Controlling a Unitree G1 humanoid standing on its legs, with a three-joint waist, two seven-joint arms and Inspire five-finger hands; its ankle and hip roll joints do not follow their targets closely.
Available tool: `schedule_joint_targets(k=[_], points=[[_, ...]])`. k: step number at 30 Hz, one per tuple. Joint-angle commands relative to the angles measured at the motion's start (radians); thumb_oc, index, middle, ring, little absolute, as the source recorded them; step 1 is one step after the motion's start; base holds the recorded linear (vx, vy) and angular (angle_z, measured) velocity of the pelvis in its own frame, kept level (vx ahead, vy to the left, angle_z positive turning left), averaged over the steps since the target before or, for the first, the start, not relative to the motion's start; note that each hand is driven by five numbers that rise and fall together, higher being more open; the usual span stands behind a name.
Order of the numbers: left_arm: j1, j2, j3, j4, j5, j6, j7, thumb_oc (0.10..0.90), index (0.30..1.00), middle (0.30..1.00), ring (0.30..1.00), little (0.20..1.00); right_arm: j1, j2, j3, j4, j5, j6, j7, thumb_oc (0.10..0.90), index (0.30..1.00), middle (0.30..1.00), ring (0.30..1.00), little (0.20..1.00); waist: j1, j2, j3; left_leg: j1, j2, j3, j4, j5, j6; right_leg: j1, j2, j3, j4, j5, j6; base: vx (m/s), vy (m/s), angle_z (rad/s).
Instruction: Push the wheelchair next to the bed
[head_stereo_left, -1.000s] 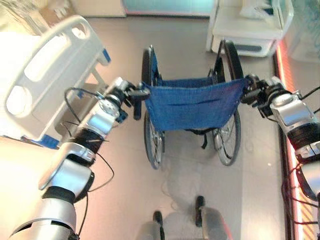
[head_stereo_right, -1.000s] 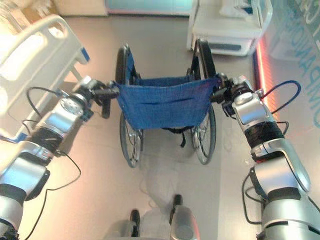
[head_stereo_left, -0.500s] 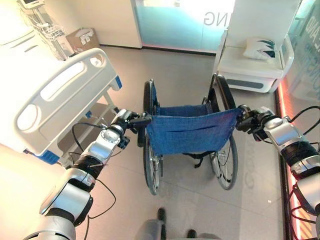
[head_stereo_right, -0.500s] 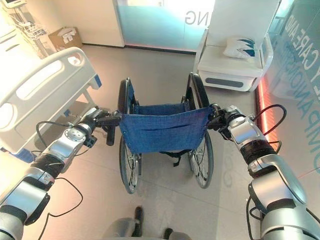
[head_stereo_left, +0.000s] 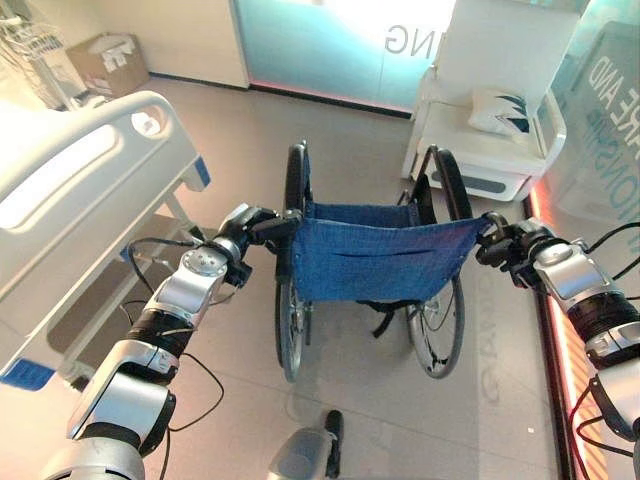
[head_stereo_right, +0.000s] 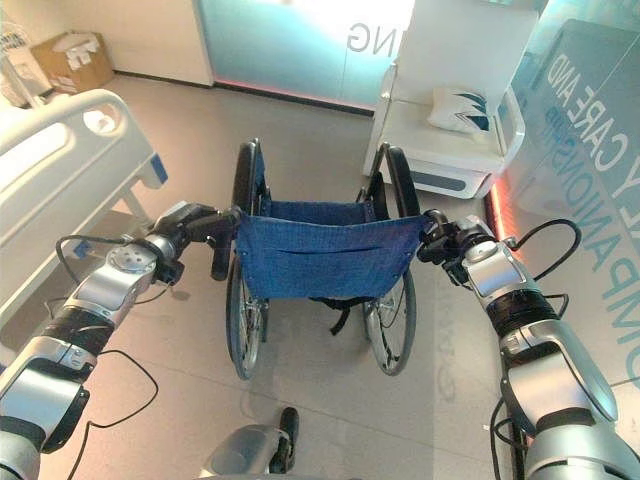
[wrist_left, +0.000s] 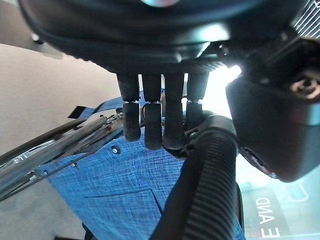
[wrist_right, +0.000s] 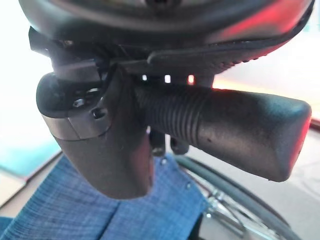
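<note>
While the wheelchair (head_stereo_left: 372, 262) stands just right of the bed (head_stereo_left: 75, 190), left robot hand (head_stereo_left: 252, 224) and right robot hand (head_stereo_left: 508, 246) seemingly curled round its push handles (wrist_right: 225, 125).

You have one wheelchair (head_stereo_left: 375, 262), one bed (head_stereo_left: 70, 190), one armchair (head_stereo_left: 490, 130), one pillow (head_stereo_left: 497, 110), one box (head_stereo_left: 100, 62), and two hands.

right hand (wrist_right: 107, 150) curled round ribbed black push handle (wrist_right: 225, 127) | blue backrest (wrist_right: 75, 205) beyond
</note>
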Motion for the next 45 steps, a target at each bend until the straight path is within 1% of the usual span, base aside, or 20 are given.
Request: schedule_joint_targets(k=[1, 3, 4, 6, 7, 9, 13, 19, 22, 24, 25, 27, 30, 32, 33, 35, 38, 40, 42, 45], points=[[0.105, -0.063, -0.145, 0.068, 0.094, 0.034, -0.016, 0.400, 0.300, 0.300, 0.300, 0.300, 0.012, 0.063, 0.034, -0.122, -0.004, -0.174, 0.057, 0.400, 0.300, 0.300, 0.300, 0.300, -0.026, 0.014, 0.004, -0.030, -0.031, -0.124, -0.038, 0.029, -0.036, 0.052, 0.061, 0.003, -0.083, 0.351, 0.013, 0.39, 0.127, -0.02], [0.106, -0.075, -0.148, 0.071, 0.090, 0.034, -0.004, 0.400, 0.300, 0.300, 0.300, 0.300, 0.016, 0.064, 0.034, -0.126, -0.010, -0.173, 0.056, 0.400, 0.300, 0.300, 0.300, 0.300, -0.044, 0.014, 0.006, -0.003, -0.035, -0.137, -0.035, 0.017, -0.034, -0.005, 0.042, 0.001, -0.086, 0.359, 0.007, 0.38, 0.057, 0.15], [0.109, -0.092, -0.143, 0.077, 0.096, 0.030, 0.010, 0.400, 0.300, 0.300, 0.300, 0.300, 0.009, 0.060, 0.040, -0.137, -0.003, -0.160, 0.055, 0.400, 0.300, 0.300, 0.300, 0.300, -0.072, 0.019, 0.022, 0.043, -0.037, -0.158, -0.028, -0.001, -0.035, -0.092, 0.022, -0.005, -0.145, 0.336, -0.007, 0.40, -0.017, 0.17], [0.107, -0.105, -0.134, 0.088, 0.100, 0.012, 0.031, 0.400, 0.300, 0.300, 0.300, 0.300, -0.004, 0.054, 0.044, -0.149, -0.002, -0.154, 0.048, 0.400, 0.300, 0.300, 0.300, 0.300, -0.114, 0.026, 0.059, 0.099, -0.036, -0.196, -0.021, -0.037, -0.035, -0.269, -0.010, -0.004, -0.237, 0.389, -0.017, 0.38, -0.051, 0.31], [0.106, -0.105, -0.132, 0.089, 0.099, 0.009, 0.032, 0.400, 0.300, 0.300, 0.300, 0.300, -0.006, 0.053, 0.045, -0.149, -0.002, -0.154, 0.048, 0.400, 0.300, 0.300, 0.300, 0.300, -0.120, 0.025, 0.065, 0.102, -0.039, -0.202, -0.014, -0.046, -0.034, -0.276, -0.016, -0.006, -0.232, 0.386, -0.015, 0.35, -0.122, 0.55], [0.085, -0.103, -0.130, 0.088, 0.093, -0.002, 0.041, 0.400, 0.300, 0.300, 0.300, 0.300, -0.026, 0.036, 0.039, -0.166, -0.009, -0.149, 0.038, 0.400, 0.300, 0.300, 0.300, 0.300, -0.170, -0.013, 0.110, 0.150, -0.078, -0.243, 0.012, -0.116, -0.034, -0.379, -0.061, -0.003, -0.466, 0.483, 0.026, 0.50, -0.173, 0.96], [0.076, -0.121, -0.135, 0.064, 0.108, -0.002, 0.018, 0.400, 0.300, 0.300, 0.300, 0.300, -0.057, -0.022, 0.026, -0.196, -0.020, -0.077, 0.082, 0.400, 0.300, 0.300, 0.300, 0.300, -0.208, -0.029, 0.104, 0.214, -0.089, -0.305, 0.027, -0.186, -0.048, -0.357, -0.051, 0.017, -0.698, 0.511, 0.058, 0.50, -0.126, 0.95], [0.098, -0.136, -0.127, 0.039, 0.128, 0.004, -0.003, 0.400, 0.300, 0.300, 0.300, 0.300, -0.076, -0.041, 0.030, -0.178, -0.016, -0.054, 0.105, 0.400, 0.300, 0.300, 0.300, 0.300, -0.220, -0.045, 0.080, 0.292, -0.033, -0.336, 0.040, -0.248, -0.069, -0.353, -0.042, 0.054, -0.574, 0.498, 0.045, 0.44, -0.237, 0.44], [0.121, -0.135, -0.124, 0.043, 0.100, 0.010, -0.003, 0.400, 0.300, 0.300, 0.300, 0.300, -0.079, -0.036, 0.039, -0.182, -0.005, -0.061, 0.120, 0.400, 0.300, 0.300, 0.300, 0.300, -0.217, -0.031, 0.070, 0.331, 0.039, -0.355, 0.056, -0.215, -0.103, -0.371, -0.028, 0.046, -0.426, 0.422, 0.031, 0.58, -0.358, 0.75], [0.137, -0.132, -0.117, 0.038, 0.092, 0.010, 0.009, 0.400, 0.300, 0.300, 0.300, 0.300, -0.073, -0.043, 0.042, -0.202, -0.002, -0.058, 0.135, 0.400, 0.300, 0.300, 0.300, 0.300, -0.228, -0.019, 0.056, 0.369, 0.124, -0.334, 0.055, -0.089, -0.144, -0.356, -0.010, 0.004, -0.405, 0.376, 0.003, 0.51, -0.293, 0.42], [0.138, -0.133, -0.118, 0.038, 0.086, 0.009, 0.011, 0.400, 0.300, 0.300, 0.300, 0.300, -0.067, -0.044, 0.040, -0.209, -0.004, -0.060, 0.134, 0.400, 0.300, 0.300, 0.300, 0.300, -0.233, -0.019, 0.050, 0.376, 0.148, -0.322, 0.058, -0.058, -0.151, -0.347, -0.008, -0.011, -0.412, 0.370, -0.004, 0.45, -0.281, 0.11], [0.144, -0.143, -0.124, 0.039, 0.089, -0.010, 0.018, 0.400, 0.300, 0.300, 0.300, 0.300, -0.046, -0.051, 0.038, -0.225, -0.010, -0.060, 0.129, 0.400, 0.300, 0.300, 0.300, 0.300, -0.253, -0.017, 0.028, 0.383, 0.217, -0.269, 0.101, 0.083, -0.185, -0.297, 0.014, -0.063, -0.449, 0.348, -0.036, 0.49, -0.307, 0.35], [0.137, -0.162, -0.130, 0.044, 0.108, -0.020, 0.032, 0.400, 0.300, 0.300, 0.300, 0.300, -0.031, -0.055, 0.043, -0.235, -0.013, -0.060, 0.120, 0.400, 0.300, 0.300, 0.300, 0.300, -0.252, -0.032, 0.031, 0.304, 0.241, -0.223, 0.180, 0.172, -0.197, -0.214, 0.037, -0.088, -0.493, 0.322, -0.071, 0.45, -0.259, 0.42], [0.123, -0.170, -0.132, 0.042, 0.113, -0.017, 0.039, 0.400, 0.300, 0.300, 0.300, 0.300, -0.028, -0.054, 0.045, -0.236, -0.010, -0.066, 0.105, 0.400, 0.300, 0.300, 0.300, 0.300, -0.228, -0.040, 0.061, 0.182, 0.208, -0.214, 0.200, 0.153, -0.176, -0.147, 0.050, -0.070, -0.518, 0.304, -0.079, 0.42, -0.179, 0.43], [0.117, -0.171, -0.133, 0.037, 0.110, -0.018, 0.053, 0.400, 0.300, 0.300, 0.300, 0.300, -0.038, -0.049, 0.053, -0.233, -0.008, -0.073, 0.096, 0.400, 0.300, 0.300, 0.300, 0.300, -0.207, -0.041, 0.088, 0.118, 0.151, -0.225, 0.182, 0.127, -0.162, -0.113, 0.060, -0.048, -0.531, 0.297, -0.074, 0.33, -0.073, 0.57], [0.110, -0.167, -0.124, 0.026, 0.105, -0.018, 0.063, 0.400, 0.300, 0.300, 0.300, 0.300, -0.053, -0.025, 0.066, -0.214, -0.020, -0.092, 0.074, 0.400, 0.300, 0.300, 0.300, 0.300, -0.169, -0.025, 0.131, 0.003, 0.069, -0.208, 0.132, 0.138, -0.163, -0.056, 0.089, -0.030, -0.546, 0.278, -0.078, 0.41, -0.034, 0.20], [0.128, -0.136, -0.105, -0.002, 0.088, -0.010, 0.063, 0.400, 0.300, 0.300, 0.300, 0.300, -0.052, 0.007, 0.069, -0.209, -0.049, -0.094, 0.073, 0.400, 0.300, 0.300, 0.300, 0.300, -0.093, 0.032, 0.168, -0.130, -0.005, -0.170, -0.057, 0.253, -0.198, 0.049, 0.169, 0.017, -0.558, 0.234, -0.085, 0.58, 0.008, -0.66], [0.140, -0.120, -0.091, -0.016, 0.105, -0.001, 0.049, 0.400, 0.300, 0.300, 0.300, 0.300, -0.064, 0.014, 0.073, -0.197, -0.070, -0.094, 0.089, 0.400, 0.300, 0.300, 0.300, 0.300, -0.064, 0.044, 0.166, -0.141, -0.018, -0.162, -0.105, 0.274, -0.199, 0.086, 0.183, 0.035, -0.566, 0.215, -0.085, 0.46, 0.074, -0.93], [0.147, -0.105, -0.078, -0.012, 0.111, 0.015, 0.042, 0.400, 0.300, 0.300, 0.300, 0.300, -0.091, 0.022, 0.092, -0.148, -0.050, -0.120, 0.105, 0.400, 0.300, 0.300, 0.300, 0.300, -0.057, 0.042, 0.139, -0.105, -0.008, -0.118, -0.083, 0.193, -0.161, 0.082, 0.168, 0.042, -0.554, 0.188, -0.082, 0.40, 0.153, -0.86], [0.143, -0.080, -0.081, 0.022, 0.106, 0.051, 0.011, 0.400, 0.300, 0.300, 0.300, 0.300, -0.092, 0.050, 0.105, -0.109, -0.027, -0.119, 0.120, 0.400, 0.300, 0.300, 0.300, 0.300, -0.037, 0.027, 0.111, -0.088, -0.015, -0.145, -0.010, 0.102, -0.127, 0.096, 0.140, 0.025, -0.520, 0.154, -0.073, 0.48, 0.129, -0.55]])
